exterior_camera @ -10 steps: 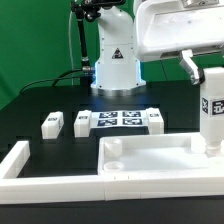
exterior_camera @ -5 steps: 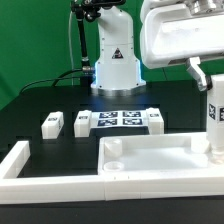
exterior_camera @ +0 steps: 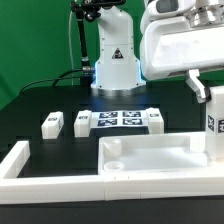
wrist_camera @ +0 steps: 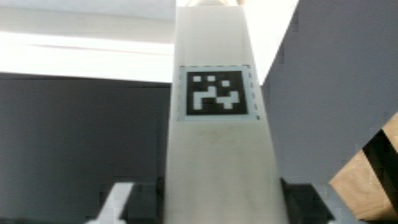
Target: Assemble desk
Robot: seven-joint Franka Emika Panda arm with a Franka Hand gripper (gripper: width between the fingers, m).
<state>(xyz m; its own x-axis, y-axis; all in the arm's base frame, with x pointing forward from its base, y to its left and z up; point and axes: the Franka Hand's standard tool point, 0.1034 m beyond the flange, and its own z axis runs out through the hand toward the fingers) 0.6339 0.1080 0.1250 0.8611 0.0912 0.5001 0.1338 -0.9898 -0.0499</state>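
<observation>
The white desk top [exterior_camera: 150,156] lies rim-up at the front, with a round socket showing in its left corner. My gripper [exterior_camera: 213,98] hangs at the exterior view's right edge, shut on an upright white leg [exterior_camera: 215,125] whose lower end is at the top's right end. Whether that end sits in a socket is cut off by the frame. In the wrist view the leg [wrist_camera: 217,140] fills the middle, its black tag facing the camera, and the fingers [wrist_camera: 125,202] press it from both sides. Three loose legs [exterior_camera: 50,123] [exterior_camera: 82,123] [exterior_camera: 153,120] lie behind the top.
The marker board [exterior_camera: 118,119] lies flat between the loose legs, in front of the arm's base [exterior_camera: 115,70]. A long white L-shaped fence bar [exterior_camera: 30,170] runs along the front and left of the desk top.
The gripper has lowered the leg a little; the leg is still partly cut by the frame edge. Nothing else moved.
</observation>
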